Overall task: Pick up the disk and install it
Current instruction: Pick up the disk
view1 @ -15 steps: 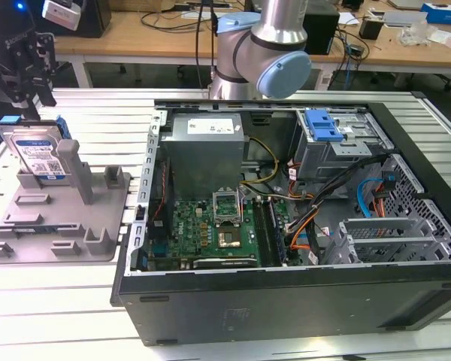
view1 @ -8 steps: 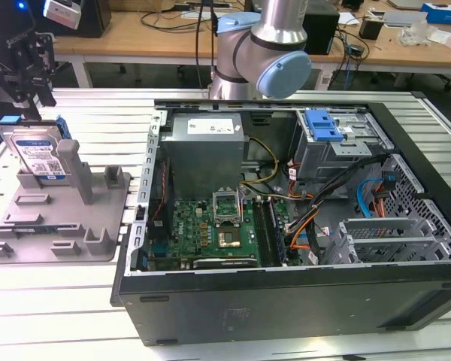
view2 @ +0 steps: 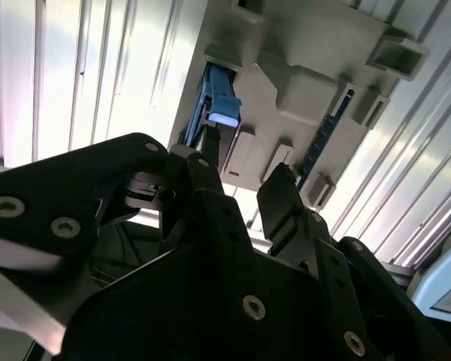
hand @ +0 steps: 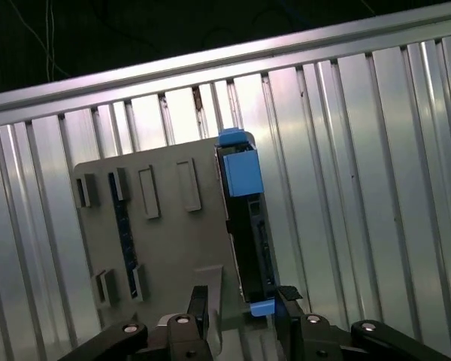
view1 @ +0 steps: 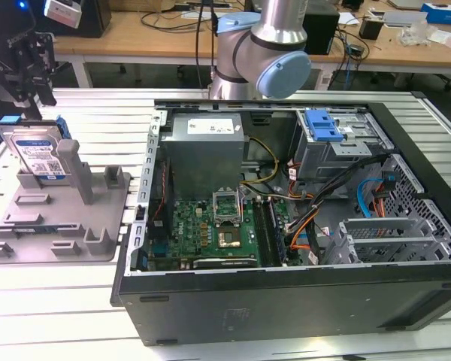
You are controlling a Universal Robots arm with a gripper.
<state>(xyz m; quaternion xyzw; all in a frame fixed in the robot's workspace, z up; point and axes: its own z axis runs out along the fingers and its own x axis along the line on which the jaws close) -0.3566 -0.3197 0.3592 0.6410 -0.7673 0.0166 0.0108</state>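
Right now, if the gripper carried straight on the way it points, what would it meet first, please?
Most likely the disk, standing on edge in the grey holder: in the first wrist view its blue frame end lies ahead of the gripper, jaws open. Depth is hard to judge.

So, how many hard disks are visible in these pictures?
1: the disk stands on edge in the grey holder, at the exterior view's left. Others may hide inside the computer case.
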